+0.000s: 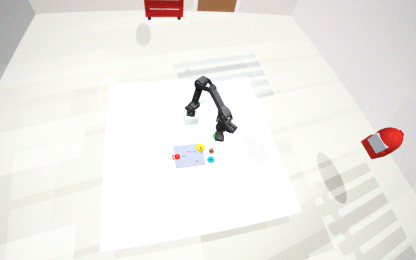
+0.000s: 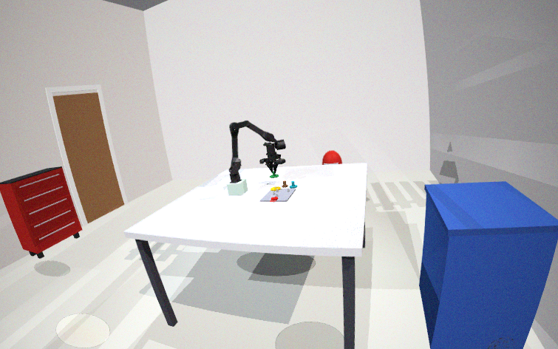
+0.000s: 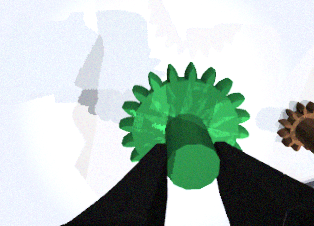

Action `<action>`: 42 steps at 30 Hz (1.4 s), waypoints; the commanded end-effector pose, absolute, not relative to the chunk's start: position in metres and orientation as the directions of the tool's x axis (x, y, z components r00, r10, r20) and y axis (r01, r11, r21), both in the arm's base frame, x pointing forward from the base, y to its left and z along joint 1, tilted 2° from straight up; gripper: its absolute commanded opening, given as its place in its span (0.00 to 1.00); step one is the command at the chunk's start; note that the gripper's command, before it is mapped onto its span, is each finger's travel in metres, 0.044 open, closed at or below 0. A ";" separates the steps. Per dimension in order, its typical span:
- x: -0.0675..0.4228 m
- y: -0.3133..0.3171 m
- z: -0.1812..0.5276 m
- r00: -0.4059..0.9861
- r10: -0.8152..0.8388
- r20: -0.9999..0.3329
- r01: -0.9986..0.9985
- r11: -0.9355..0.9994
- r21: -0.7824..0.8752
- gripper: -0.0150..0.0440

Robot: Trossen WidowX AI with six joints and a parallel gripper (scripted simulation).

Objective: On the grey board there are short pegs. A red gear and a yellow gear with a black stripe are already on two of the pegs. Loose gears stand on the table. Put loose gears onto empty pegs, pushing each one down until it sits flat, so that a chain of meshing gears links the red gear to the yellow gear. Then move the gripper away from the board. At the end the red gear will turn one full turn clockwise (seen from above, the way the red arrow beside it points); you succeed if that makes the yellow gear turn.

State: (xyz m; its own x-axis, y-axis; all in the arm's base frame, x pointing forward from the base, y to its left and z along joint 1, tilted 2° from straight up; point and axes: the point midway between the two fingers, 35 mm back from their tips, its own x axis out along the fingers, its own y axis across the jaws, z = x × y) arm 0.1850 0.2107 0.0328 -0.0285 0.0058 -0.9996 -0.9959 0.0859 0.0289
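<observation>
My gripper (image 2: pixel 273 172) (image 3: pixel 189 152) is shut on the upright knob of the green gear (image 2: pixel 273 176) (image 3: pixel 150 107) (image 1: pixel 214 136), which hangs a little above the table. The grey board (image 1: pixel 187 163) (image 2: pixel 283 196) carries the red gear (image 1: pixel 177 157) (image 2: pixel 273 199) at its left in the top view and the yellow gear (image 1: pixel 199 147) (image 2: pixel 275 188) at its upper right corner. Several pegs between and below them are empty. The brown gear (image 1: pixel 211 150) (image 2: pixel 284 184) (image 3: pixel 300 130) and the cyan gear (image 1: pixel 210 159) (image 2: pixel 293 185) stand on the table beside the board.
The arm's pale base block (image 1: pixel 190 119) (image 2: pixel 236 188) stands on the white table (image 1: pixel 144 193) (image 2: pixel 228 225), behind the board in the top view. A blue cabinet (image 2: pixel 488 277) and a red tool chest (image 2: pixel 40 208) stand off the table.
</observation>
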 end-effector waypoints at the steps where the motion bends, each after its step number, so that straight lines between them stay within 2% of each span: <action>1: 0.188 0.213 0.047 -0.023 0.016 -1.000 -0.997 0.080 0.024 0.25; 26: 0.187 0.202 0.119 -0.023 0.015 -1.000 -0.997 0.080 0.024 0.25; 42: 0.209 0.189 0.113 -0.020 0.014 -1.000 -0.997 0.080 0.021 0.25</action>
